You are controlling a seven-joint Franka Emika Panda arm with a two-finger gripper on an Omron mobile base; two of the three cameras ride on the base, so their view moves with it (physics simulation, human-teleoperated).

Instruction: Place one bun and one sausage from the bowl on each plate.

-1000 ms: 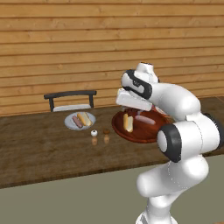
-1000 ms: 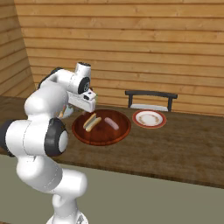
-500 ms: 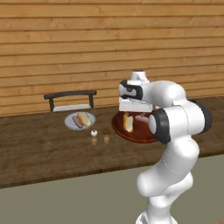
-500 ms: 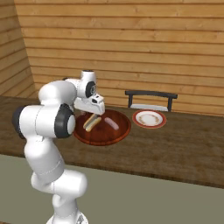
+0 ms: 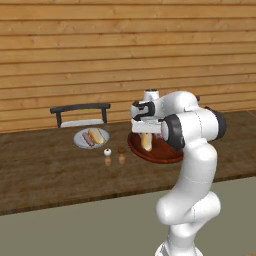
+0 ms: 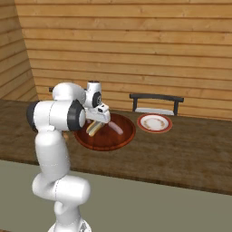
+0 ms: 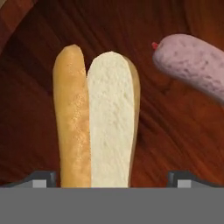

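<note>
The bowl [image 7: 175,131] is showing polished, dark reddish wood with visible grain. The bun [image 7: 98,118] is looking matt, its crust golden and finely grainy, its cut face pale and floury. The sausage [image 7: 192,65] is appearing smooth, pinkish and speckled. The counter [image 5: 45,175] is reading as dull brown planked wood.

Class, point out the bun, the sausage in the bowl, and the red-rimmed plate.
bun [image 7: 98,118], hand view, its cut white face.
sausage [image 7: 192,63], hand view, its thick middle.
red-rimmed plate [image 6: 154,123], right base view, its centre.
</note>
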